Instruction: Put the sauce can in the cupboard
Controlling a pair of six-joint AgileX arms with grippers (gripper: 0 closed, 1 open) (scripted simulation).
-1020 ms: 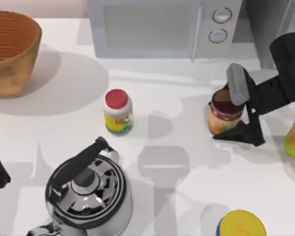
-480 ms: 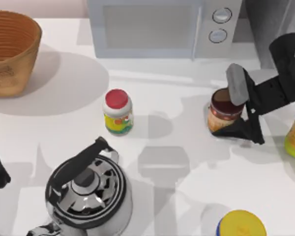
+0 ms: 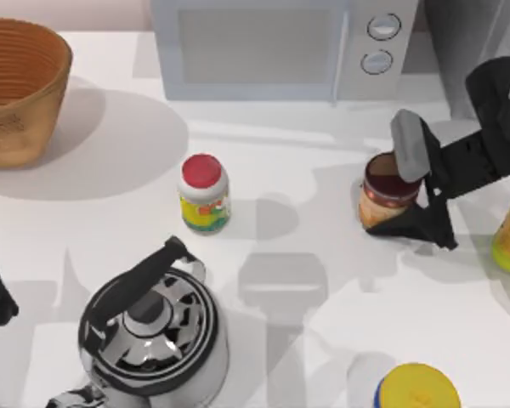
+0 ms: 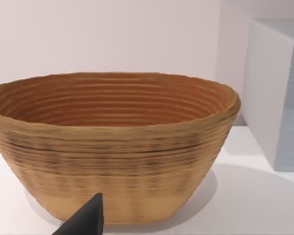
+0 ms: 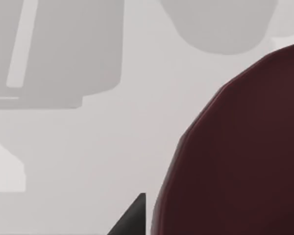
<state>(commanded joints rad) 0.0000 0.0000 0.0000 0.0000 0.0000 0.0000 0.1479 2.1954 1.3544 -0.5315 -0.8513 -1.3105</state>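
Fingers of the right claw close around the sauce can, just below the microwave. Left arm sits parked near the basket.

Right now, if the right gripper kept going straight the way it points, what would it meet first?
The right gripper points toward the table's left with the sauce can already between its jaws, so the can comes first. Beyond that, probably the red-lidded jar, though height is unclear.

sauce can: upright, maroon top, orange-brown label, right half of table. cupboard: dark grey, table's back right corner.
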